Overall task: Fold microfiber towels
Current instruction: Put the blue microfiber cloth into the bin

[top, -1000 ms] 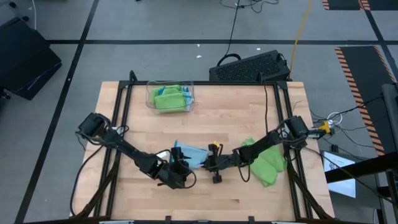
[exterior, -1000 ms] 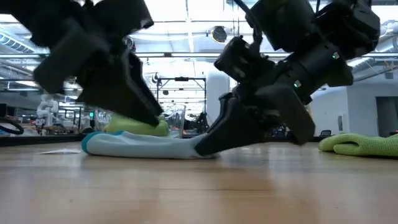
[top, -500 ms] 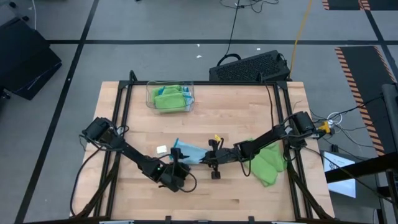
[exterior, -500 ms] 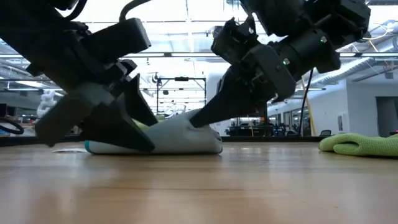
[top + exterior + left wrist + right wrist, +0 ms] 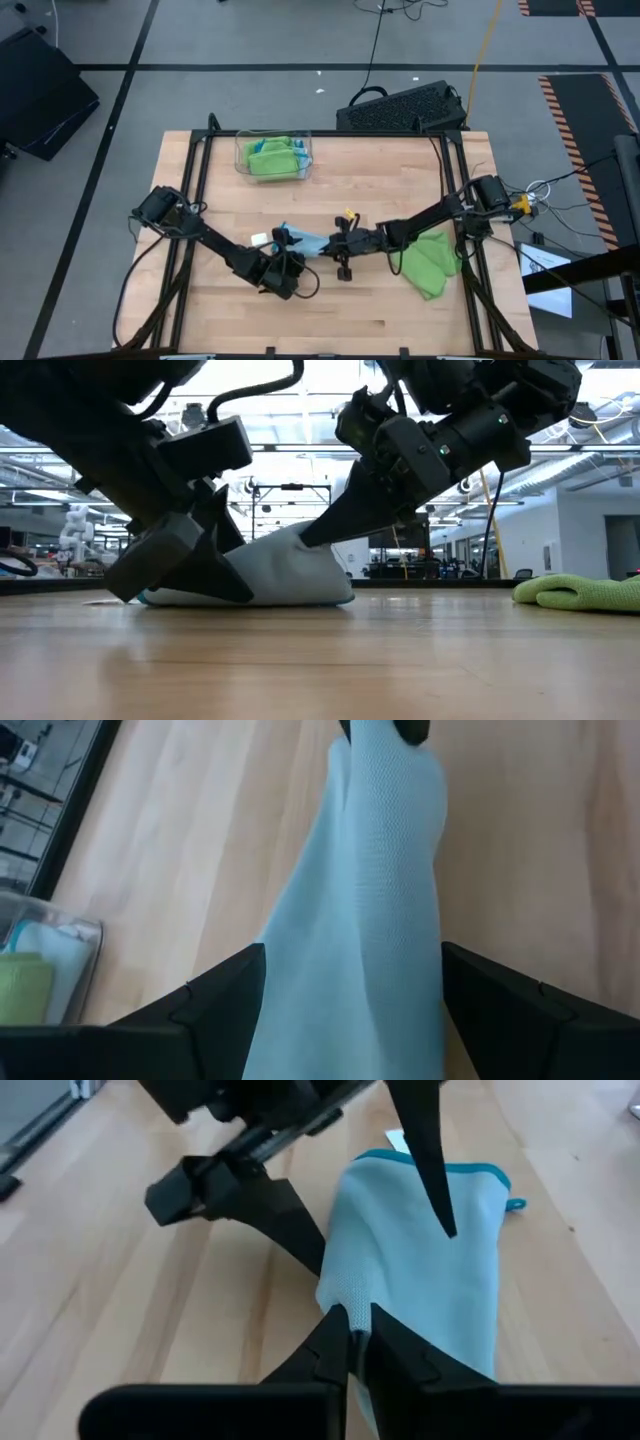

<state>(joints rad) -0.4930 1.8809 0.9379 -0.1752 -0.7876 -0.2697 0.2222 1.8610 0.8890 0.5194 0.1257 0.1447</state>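
blue towel (image 5: 305, 243) sits mid-worktop, right between our two end effectors, and that's the relation everything hangs on. our right end effector (image 5: 352, 1342) is clenched on the towel's near edge, the cloth pinched up into a little peak between its tips; the low view shows that side lifted into a slope while the rest lies on the wood. our left end effector (image 5: 345, 982) comes in from the opposite side, its fingers spread wide with the towel running straight up between them, gripping nothing that we can see. the towel's long axis runs from one end effector to the other, so the held edge has to travel along that line, toward the left arm, to lay over. both arms are right on it; only the right one has hold of it.

green towels (image 5: 428, 262) lie bunched near the right edge of the worktop (image 5: 400, 180), under the right arm, waiting their turn. tray (image 5: 273, 156) at the back holds green and blue cloths.

what we can't make out: from above, the arms cover most of the blue towel, so how many layers it already has is anyone's guess. whether the left fingers press on the worktop or hover just off it, we can't say. a small pale bit (image 5: 259, 239) beside the towel may be a tag or a scrap.
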